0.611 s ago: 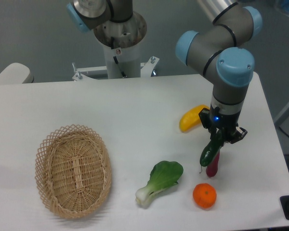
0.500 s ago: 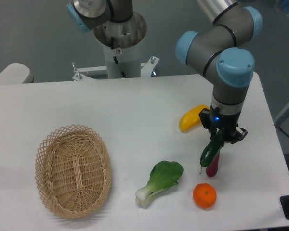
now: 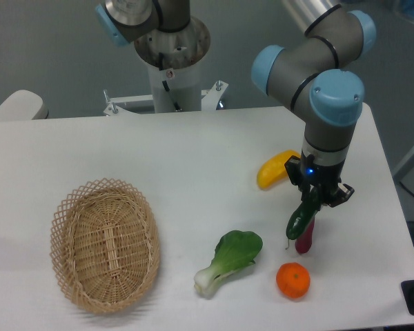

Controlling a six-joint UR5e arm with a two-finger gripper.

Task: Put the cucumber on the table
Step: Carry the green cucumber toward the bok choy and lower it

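The 2 fingers [image 3: 315, 198] are clamped on the upper end of the slim dark green cucumber [image 3: 301, 218], which hangs tilted just over the white desk [image 3: 193, 165] beside a dark red vegetable [image 3: 306, 238], so lowering and release seem left.

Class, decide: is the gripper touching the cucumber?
Touching. The fixed camera shows the gripper closed around the upper end of the cucumber, which hangs tilted from it.
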